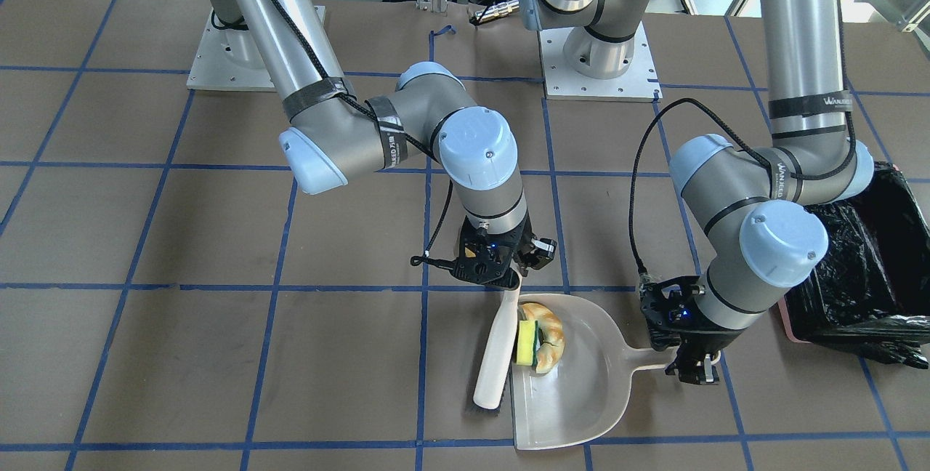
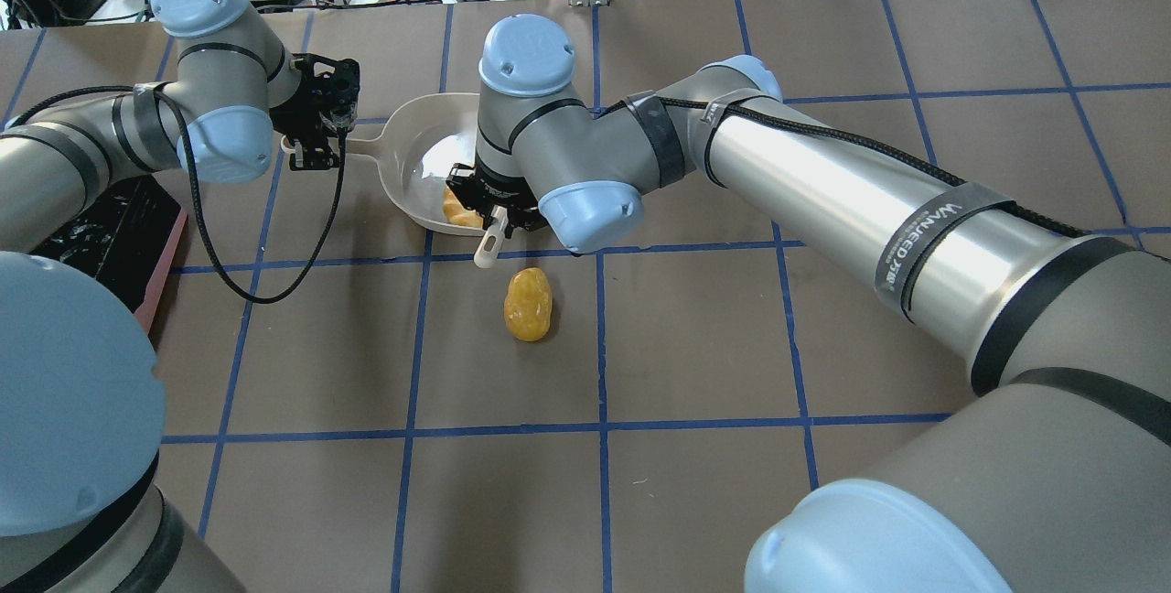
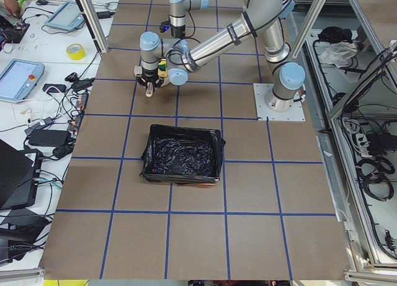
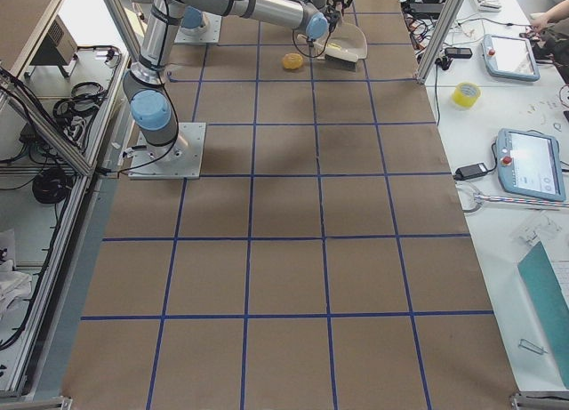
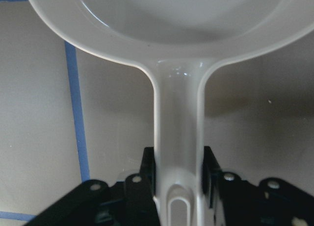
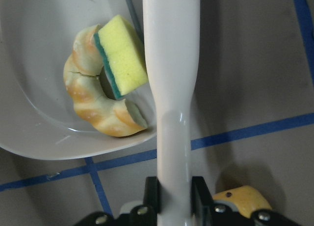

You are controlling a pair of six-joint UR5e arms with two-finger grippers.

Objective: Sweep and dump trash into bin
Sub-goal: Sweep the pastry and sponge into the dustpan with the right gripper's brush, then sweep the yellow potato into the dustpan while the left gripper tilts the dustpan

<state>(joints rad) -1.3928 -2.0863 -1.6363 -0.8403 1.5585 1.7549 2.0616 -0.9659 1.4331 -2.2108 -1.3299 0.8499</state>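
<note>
— Brown paper ruled with blue tape covered the bench (image 2: 695, 346). Where did the trash lie?

— Two pieces sat inside the flat beige plastic dustpan (image 1: 588, 384). The yellow sponge block with a green underside (image 6: 122, 57) stood on edge at the mouth, leaning on the tan striped, curved bread-like piece (image 6: 91, 96). The glossy yellow-brown potato-like lump (image 2: 528, 303) lay outside on the paper, near the pan's mouth, on the robot's side of it.

— And the jaws?

— The left jaws were clamped on the dustpan's handle. The right jaws were clamped on the handle of the beige brush with dark bristles (image 1: 496, 358), which lay along the mouth, just beside the sponge.

— So the lump was the step in hand?

— I judged so. The brush would need to go round to the lump's side away from the pan, bristles down on the paper. A slow, square stroke should draw it in, since so round and glossy a thing would probably roll off a glancing one. The pan's lip ought to be pressed flat on the bench, or the lump might slip under. The sponge at the mouth could be knocked out again. The rectangular pink bin lined with crinkly black plastic (image 1: 897, 202) stood apart, past the pan's handle, beside the left arm.
</note>
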